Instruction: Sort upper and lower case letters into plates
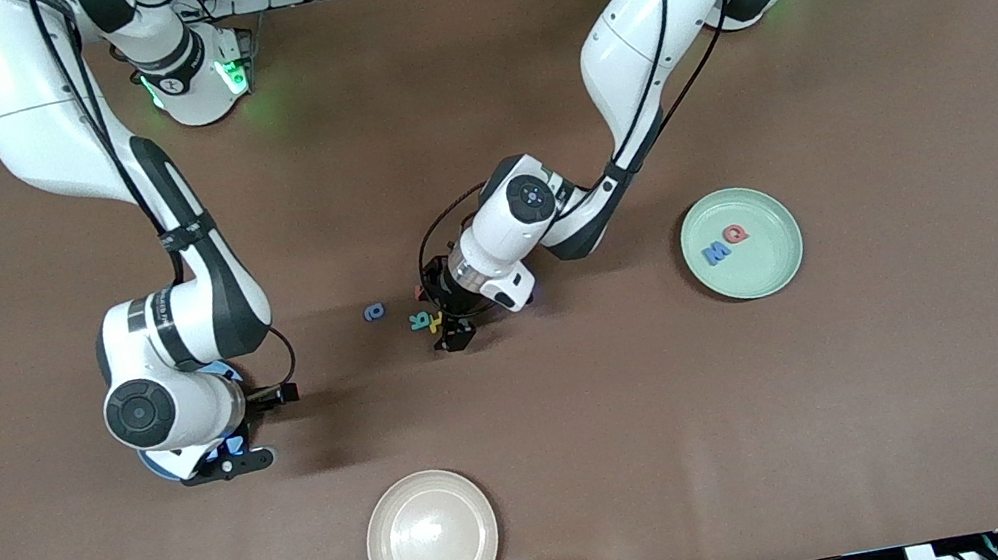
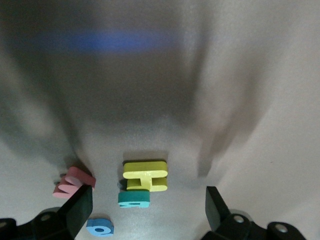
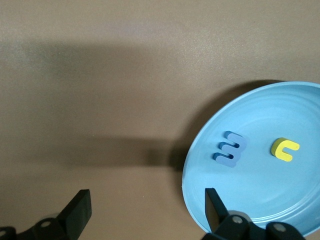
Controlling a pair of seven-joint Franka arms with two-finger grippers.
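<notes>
The left gripper (image 1: pixel 456 336) hangs low over a small cluster of letters near the middle of the brown bench (image 1: pixel 585 428). Its jaws stand wide open and hold nothing; in the left wrist view the two dark fingers (image 2: pixel 76 212) sit well apart, with the letters lying on the bench between them. The yellow letter (image 2: pixel 145 175) lies flat with a teal letter (image 2: pixel 134 199) touching its edge. A pink-red letter (image 2: pixel 73 182) lies just beside one finger, and whether they touch I cannot tell. A small blue letter (image 2: pixel 100 227) lies near the same finger. In the front view, that same blue letter (image 1: pixel 374 312) lies a little apart from the cluster, toward the right arm's end of the bench.

The right gripper (image 1: pixel 231 464) is over the rim of the sky blue plate (image 3: pixel 260 195), toward the right arm's end of the bench. Its jaws are also spread wide and empty. The plate holds a blue letter (image 3: pixel 229 149) and a small yellow letter (image 3: pixel 284 149), lying apart from each other.

The mint green plate (image 1: pixel 776 269) sits toward the left arm's end of the bench and holds a blue letter (image 1: pixel 717 254) just beside a red letter (image 1: pixel 736 233). A cream-beige plate (image 1: pixel 432 539) sits nearest the front camera, holding no letters.
</notes>
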